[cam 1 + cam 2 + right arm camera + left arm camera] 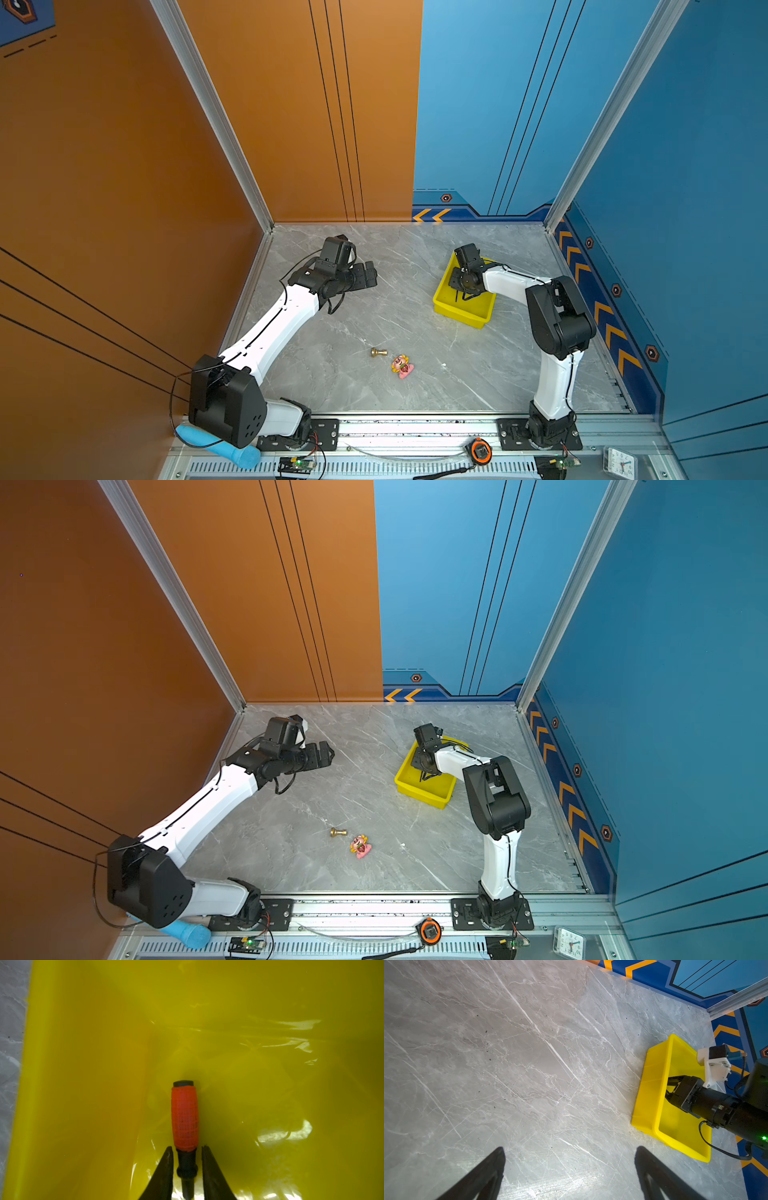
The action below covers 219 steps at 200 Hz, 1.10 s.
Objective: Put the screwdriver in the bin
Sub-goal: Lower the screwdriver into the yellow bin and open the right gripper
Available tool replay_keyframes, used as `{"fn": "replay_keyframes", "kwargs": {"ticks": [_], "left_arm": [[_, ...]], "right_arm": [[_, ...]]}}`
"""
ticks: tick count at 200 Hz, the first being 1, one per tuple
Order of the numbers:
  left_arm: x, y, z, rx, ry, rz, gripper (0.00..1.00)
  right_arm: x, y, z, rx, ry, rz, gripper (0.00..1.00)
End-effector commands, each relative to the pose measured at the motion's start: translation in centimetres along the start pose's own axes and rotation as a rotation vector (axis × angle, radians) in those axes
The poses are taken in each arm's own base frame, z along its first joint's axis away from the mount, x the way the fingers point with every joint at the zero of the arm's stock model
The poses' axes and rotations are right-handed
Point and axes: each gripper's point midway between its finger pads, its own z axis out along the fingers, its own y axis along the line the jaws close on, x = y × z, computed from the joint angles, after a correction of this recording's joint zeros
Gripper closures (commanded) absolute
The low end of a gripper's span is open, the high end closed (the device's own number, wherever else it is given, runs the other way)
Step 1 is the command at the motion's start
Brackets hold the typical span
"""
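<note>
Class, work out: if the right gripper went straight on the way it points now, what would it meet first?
Probably the screwdriver, lying just ahead inside the slightly open right gripper; otherwise the bin floor beneath it. Depth is unclear.

screwdriver (184, 1118): red-orange handle, black collar, inside bin (83, 1064) | bin: yellow, upright

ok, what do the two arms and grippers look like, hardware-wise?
Matching pair: the left arm and right arm have white moulded link shells, bulky black joint housings and thin black cables. Both the left gripper and right gripper are black, with slim tapered fingers. The right wrist carries a white camera mount; a green light glows further back.
</note>
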Motion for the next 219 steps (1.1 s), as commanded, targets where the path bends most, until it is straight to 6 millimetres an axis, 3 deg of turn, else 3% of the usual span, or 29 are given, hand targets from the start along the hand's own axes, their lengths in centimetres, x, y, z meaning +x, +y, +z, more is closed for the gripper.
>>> {"fn": "replay_keyframes", "kwargs": {"ticks": [1, 78, 129, 219], "left_arm": [[0.1, 0.9, -0.5, -0.029, -0.007, 0.016, 0.02], [0.1, 1.5, -0.4, -0.050, -0.012, 0.015, 0.02], [0.2, 2.2, -0.1, -0.078, -0.014, 0.053, 0.02], [0.2, 4.5, 0.6, -0.139, -0.001, 0.153, 0.02]], "right_arm": [[0.6, -1.0, 0.1, 0.057, 0.011, 0.004, 0.70], [-0.9, -0.1, -2.4, 0.030, -0.041, -0.032, 0.61], [-1.6, 0.4, -5.0, 0.021, -0.071, -0.072, 0.47], [-2.6, 1.1, -10.5, -0.007, -0.136, -0.124, 0.34]]}}
